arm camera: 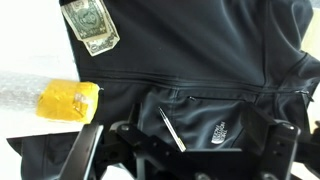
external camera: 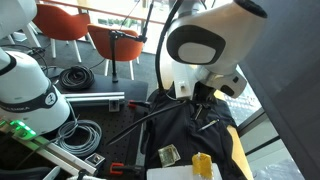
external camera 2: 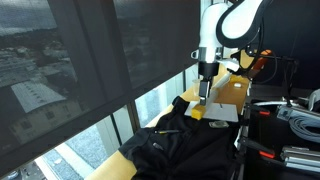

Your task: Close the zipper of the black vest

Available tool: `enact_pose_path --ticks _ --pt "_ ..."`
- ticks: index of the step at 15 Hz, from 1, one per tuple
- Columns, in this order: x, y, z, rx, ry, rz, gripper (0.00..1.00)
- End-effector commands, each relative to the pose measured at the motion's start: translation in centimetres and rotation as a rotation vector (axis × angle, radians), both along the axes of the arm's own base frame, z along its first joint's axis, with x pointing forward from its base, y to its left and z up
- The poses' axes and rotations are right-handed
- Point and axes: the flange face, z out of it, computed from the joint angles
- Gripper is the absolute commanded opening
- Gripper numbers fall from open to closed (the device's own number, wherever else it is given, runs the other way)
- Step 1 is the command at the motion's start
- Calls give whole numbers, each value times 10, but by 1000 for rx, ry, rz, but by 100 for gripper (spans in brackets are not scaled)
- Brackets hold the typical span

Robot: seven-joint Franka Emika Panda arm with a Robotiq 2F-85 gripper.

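Note:
The black vest (arm camera: pixel 200 55) lies spread on the table and shows in both exterior views (external camera: pixel 185 135) (external camera 2: pixel 180 148). In the wrist view a zipper line runs across it, with a small pull (arm camera: pixel 191 97) near the middle. A white logo (arm camera: pixel 220 132) sits below that line. My gripper (arm camera: pixel 185 152) is open, its two fingers wide apart, and it hovers high above the vest with nothing between them. It hangs straight down over the vest in both exterior views (external camera: pixel 204 106) (external camera 2: pixel 205 92).
A thin silver pen (arm camera: pixel 172 130) lies on the vest between my fingers. A yellow object (arm camera: pixel 68 101) and a banknote (arm camera: pixel 92 26) lie near the vest's edge. Coiled cables (external camera: pixel 75 76), orange chairs (external camera: pixel 72 25) and a window (external camera 2: pixel 70 70) surround the table.

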Motion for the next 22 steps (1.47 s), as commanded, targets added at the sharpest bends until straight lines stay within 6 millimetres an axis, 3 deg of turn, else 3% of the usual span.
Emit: enact_pose_path --ticks 1,5,6,22 --pt "-12 -24 38 74 26 0 100" --pt "-29 -46 58 108 93 32 100" --pt "-15 -37 47 83 72 14 100" --pt "-17 -38 45 84 82 17 100"
